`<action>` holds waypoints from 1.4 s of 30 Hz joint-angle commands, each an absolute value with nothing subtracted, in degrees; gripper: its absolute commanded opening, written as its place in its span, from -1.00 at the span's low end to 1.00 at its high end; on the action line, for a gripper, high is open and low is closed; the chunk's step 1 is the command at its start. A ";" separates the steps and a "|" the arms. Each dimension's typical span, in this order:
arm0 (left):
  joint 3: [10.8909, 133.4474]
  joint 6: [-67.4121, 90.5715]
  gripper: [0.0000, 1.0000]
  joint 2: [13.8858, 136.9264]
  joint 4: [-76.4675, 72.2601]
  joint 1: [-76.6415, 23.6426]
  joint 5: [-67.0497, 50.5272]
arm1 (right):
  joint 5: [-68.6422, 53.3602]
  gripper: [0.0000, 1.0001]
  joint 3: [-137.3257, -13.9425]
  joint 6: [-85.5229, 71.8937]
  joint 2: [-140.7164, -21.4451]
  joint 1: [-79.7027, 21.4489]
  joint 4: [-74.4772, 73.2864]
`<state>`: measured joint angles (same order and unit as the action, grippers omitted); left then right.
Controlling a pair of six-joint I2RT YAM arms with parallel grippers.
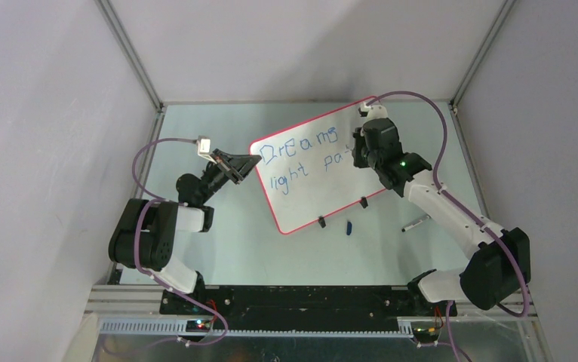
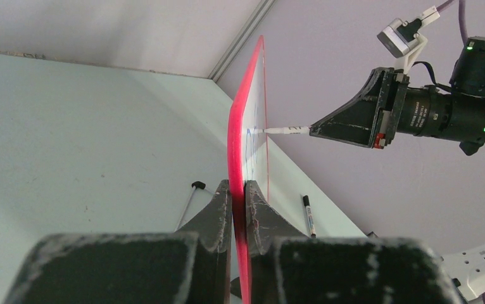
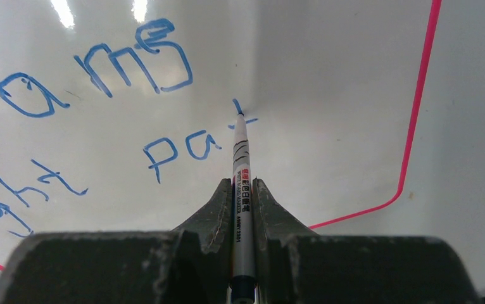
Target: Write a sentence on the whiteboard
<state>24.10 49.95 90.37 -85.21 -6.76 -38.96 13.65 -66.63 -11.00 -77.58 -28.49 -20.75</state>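
Note:
The whiteboard (image 1: 324, 177), glossy white with a thin red-pink rim, stands tilted on two small black feet near the middle of the table. My left gripper (image 1: 250, 167) is shut on its left edge (image 2: 237, 158). Blue handwriting, the sentence (image 1: 301, 154), reads "Dreams" above "light pa" and a "t" stroke (image 3: 164, 101). My right gripper (image 3: 242, 190) is shut on a white marker (image 3: 241, 171). The marker's tip touches the board at that last blue stroke. In the left wrist view the marker (image 2: 287, 130) meets the board's face from the right.
A blue marker cap (image 1: 349, 226) lies on the table in front of the board. A second marker (image 1: 416, 222) with a black cap lies to the right, near my right arm. Grey walls close in the table on three sides.

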 commanded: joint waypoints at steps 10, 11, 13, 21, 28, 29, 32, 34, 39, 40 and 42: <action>23.29 45.09 -1.00 88.80 -87.93 -7.10 -39.51 | 12.63 -1.00 -65.23 -12.69 -75.52 -28.38 -22.63; 23.29 45.09 -1.00 88.82 -87.96 -7.05 -39.48 | 12.60 -1.00 -64.82 -12.73 -75.38 -28.39 -22.66; 23.33 45.09 -1.00 88.84 -88.02 -7.08 -39.50 | 12.55 -1.00 -64.07 -12.86 -74.95 -28.40 -22.63; 23.21 45.05 -1.00 88.69 -87.98 -7.11 -39.47 | 12.89 -1.00 -62.37 -12.93 -74.07 -28.47 -22.82; 23.20 45.00 -1.00 88.78 -87.98 -7.20 -39.46 | 14.65 -1.00 -62.38 -12.42 -73.45 -28.00 -21.47; 23.20 45.00 -1.00 88.78 -87.98 -7.16 -39.46 | 14.87 -1.00 -62.39 -12.40 -73.43 -27.98 -21.19; 23.19 45.00 -1.00 88.77 -87.98 -7.13 -39.48 | 15.00 -1.00 -62.40 -12.37 -73.52 -27.61 -20.45; 23.20 45.00 -1.00 88.79 -87.98 -7.16 -39.50 | 14.92 -1.00 -62.51 -12.46 -73.64 -27.50 -20.32; 23.20 45.00 -1.00 88.78 -87.98 -7.20 -39.47 | 14.46 -1.00 -63.19 -12.55 -73.85 -27.30 -20.38; 23.20 45.00 -1.00 88.82 -87.98 -7.16 -39.51 | 14.39 -1.00 -63.32 -12.52 -73.57 -27.32 -20.43; 23.20 45.00 -1.00 88.69 -87.98 -7.12 -39.47 | 14.18 -1.00 -63.46 -12.49 -72.66 -27.30 -20.58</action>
<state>24.10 49.93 90.32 -85.23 -6.81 -38.96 13.69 -62.59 -12.21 -75.35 -27.57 -22.09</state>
